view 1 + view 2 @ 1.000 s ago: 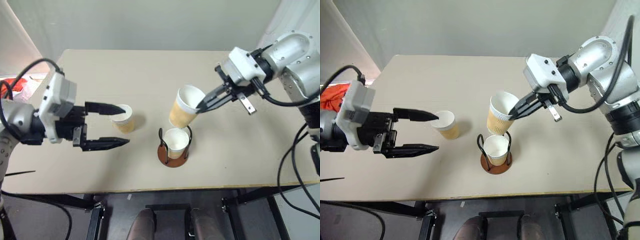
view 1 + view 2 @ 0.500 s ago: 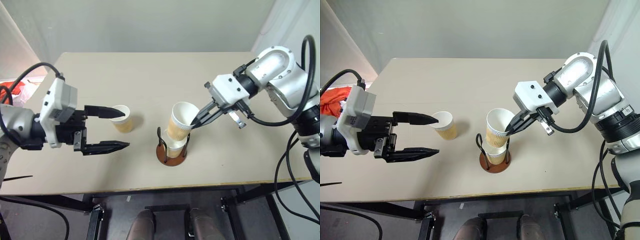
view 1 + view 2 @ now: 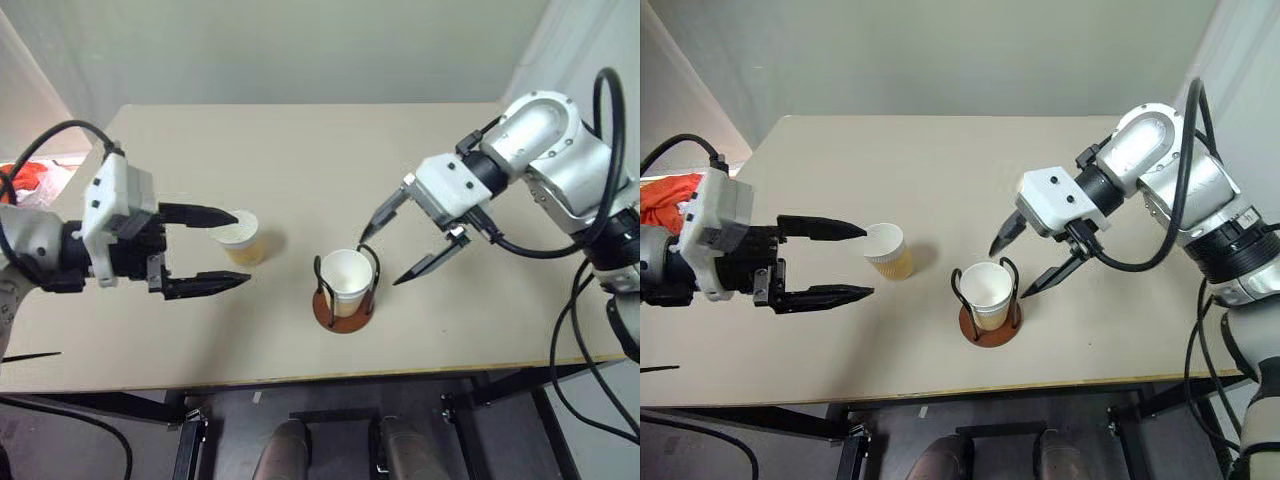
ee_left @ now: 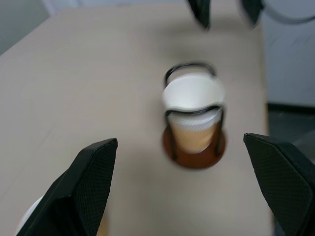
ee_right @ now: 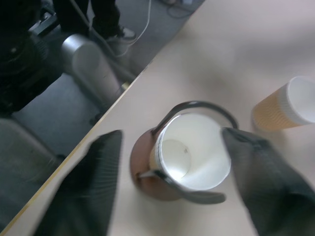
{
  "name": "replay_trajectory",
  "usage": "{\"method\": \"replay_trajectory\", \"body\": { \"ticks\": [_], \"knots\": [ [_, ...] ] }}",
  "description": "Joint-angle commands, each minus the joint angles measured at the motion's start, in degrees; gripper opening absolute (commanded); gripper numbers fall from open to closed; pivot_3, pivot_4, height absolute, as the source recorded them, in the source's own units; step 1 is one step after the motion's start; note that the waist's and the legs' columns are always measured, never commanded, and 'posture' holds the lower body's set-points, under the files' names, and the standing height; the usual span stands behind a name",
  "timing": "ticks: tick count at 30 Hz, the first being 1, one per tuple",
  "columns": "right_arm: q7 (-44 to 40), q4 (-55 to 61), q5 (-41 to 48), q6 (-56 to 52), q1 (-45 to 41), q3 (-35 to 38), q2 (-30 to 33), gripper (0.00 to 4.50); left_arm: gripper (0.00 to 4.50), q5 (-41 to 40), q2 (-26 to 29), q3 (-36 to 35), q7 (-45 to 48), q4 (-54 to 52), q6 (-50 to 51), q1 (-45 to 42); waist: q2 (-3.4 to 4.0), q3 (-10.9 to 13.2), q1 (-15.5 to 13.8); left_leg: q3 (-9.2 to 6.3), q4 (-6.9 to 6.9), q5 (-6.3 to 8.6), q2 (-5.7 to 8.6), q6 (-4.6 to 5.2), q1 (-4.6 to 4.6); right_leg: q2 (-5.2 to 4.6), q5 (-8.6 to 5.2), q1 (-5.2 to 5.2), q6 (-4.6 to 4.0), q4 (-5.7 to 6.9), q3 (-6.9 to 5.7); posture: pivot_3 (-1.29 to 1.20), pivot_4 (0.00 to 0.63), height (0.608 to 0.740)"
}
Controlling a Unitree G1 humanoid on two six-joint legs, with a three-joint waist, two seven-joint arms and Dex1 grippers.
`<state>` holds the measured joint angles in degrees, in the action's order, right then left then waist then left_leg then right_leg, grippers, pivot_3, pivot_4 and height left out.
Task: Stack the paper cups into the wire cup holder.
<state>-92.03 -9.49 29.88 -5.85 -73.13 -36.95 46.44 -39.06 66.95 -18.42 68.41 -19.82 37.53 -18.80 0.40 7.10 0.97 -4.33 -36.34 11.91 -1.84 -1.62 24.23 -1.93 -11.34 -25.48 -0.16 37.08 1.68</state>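
Note:
The wire cup holder (image 3: 345, 312) stands near the table's front middle, with a paper cup (image 3: 346, 275) upright inside its black loops. In the left wrist view a second rim (image 4: 194, 119) shows nested just under the top cup (image 4: 193, 91). My right gripper (image 3: 380, 260) hangs open just right of the holder, its fingers spread beside the cup's rim and holding nothing. A loose paper cup (image 3: 241, 236) stands on the table to the left. My left gripper (image 3: 243, 248) is open, its fingertips reaching over that cup's near side without touching it.
The beige table (image 3: 300, 150) stretches bare behind the cups, and its front edge (image 3: 300, 376) lies close below the holder. A red-orange thing (image 3: 665, 195) lies off the table at far left. Black cables hang by both arms.
My right gripper lowered its paper cup into the cup in the holder, then opened and let it go. The left gripper stayed open beside the loose cup.

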Motion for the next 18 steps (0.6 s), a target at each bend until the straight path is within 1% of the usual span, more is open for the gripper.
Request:
{"method": "replay_trajectory", "body": {
  "ticks": [1, 3, 4, 7, 10, 13, 16, 18],
  "knots": [
    [6.85, -4.82, -0.08, -4.85, -0.86, 9.68, -4.39, 4.14, 4.50, 9.93, 2.04, 6.71, 0.26, 5.70, -7.97, -3.98, 0.00, 0.00, 0.00, -0.01, 0.01, -0.02, 0.00, 0.01, 0.01, 0.00, 0.01, -0.03, -0.02, 0.00, 0.01, 0.00, 0.150, 0.740],
    [11.64, -5.88, 1.36, -9.77, 0.15, 13.97, -7.33, 4.14, 4.50, 14.98, 2.63, 11.28, 1.51, 9.70, -12.14, -6.64, -0.01, 0.00, -0.13, -0.06, -0.03, -0.04, 0.00, 0.00, 0.06, 0.00, 0.03, -0.08, -0.05, 0.03, -0.01, 0.00, 0.150, 0.740],
    [12.45, -4.72, 2.07, -11.46, 1.69, 15.63, -7.90, 4.14, 4.50, 17.42, 2.18, 13.78, 2.32, 12.38, -14.56, -8.27, -0.02, -0.01, -0.27, -0.06, -0.04, -0.05, 0.00, 0.00, 0.07, 0.00, 0.04, -0.09, -0.06, 0.04, -0.01, 0.00, 0.150, 0.740],
    [17.78, 2.45, 4.68, -18.20, 7.66, 20.67, -9.59, 4.14, 4.50, 27.02, -1.73, 22.85, 3.51, 23.10, -23.93, -15.88, -0.14, -0.09, -0.99, -0.09, -0.02, 0.00, 0.03, -0.04, 0.13, -0.02, 0.02, -0.09, -0.10, -0.02, -0.04, 0.00, 0.150, 0.740],
    [22.89, 8.79, 5.38, -23.29, 11.51, 23.50, -11.14, 4.14, 4.50, 32.21, -5.28, 27.98, 5.67, 30.14, -29.04, -21.67, -0.14, -0.08, -1.03, -0.08, -0.08, 0.07, 0.10, -0.03, 0.36, -0.11, 0.03, -0.25, -0.08, -0.02, -0.05, 0.00, 0.150, 0.740],
    [27.04, 12.99, 5.19, -26.74, 14.16, 25.37, -12.15, 4.14, 4.50, 36.88, -8.50, 31.73, 6.71, 36.32, -34.18, -25.85, -0.14, -0.08, -1.01, -0.11, -0.31, 0.16, 0.10, 0.00, 0.81, -0.11, 0.14, -0.55, 0.11, -0.04, -0.14, 0.00, 0.150, 0.740],
    [30.23, 16.45, 4.83, -29.13, 16.09, 26.83, -12.45, 4.14, 4.50, 39.72, -11.53, 33.80, 6.98, 41.42, -37.67, -28.86, -0.15, -0.09, -1.01, -0.11, -0.39, 0.21, 0.10, 0.05, 0.84, -0.11, 0.48, -0.51, 0.69, -0.14, -0.15, 0.00, 0.150, 0.740],
    [31.94, 18.93, 4.69, -30.86, 17.18, 27.59, -12.21, 4.14, 4.50, 41.53, -12.34, 34.75, 7.48, 43.35, -39.50, -29.33, -0.15, -0.09, -0.95, -0.11, -0.43, 0.23, 0.10, 0.08, 0.85, -0.11, 0.49, -0.50, 0.71, -0.18, -0.14, 0.00, 0.150, 0.740]
  ]
}}
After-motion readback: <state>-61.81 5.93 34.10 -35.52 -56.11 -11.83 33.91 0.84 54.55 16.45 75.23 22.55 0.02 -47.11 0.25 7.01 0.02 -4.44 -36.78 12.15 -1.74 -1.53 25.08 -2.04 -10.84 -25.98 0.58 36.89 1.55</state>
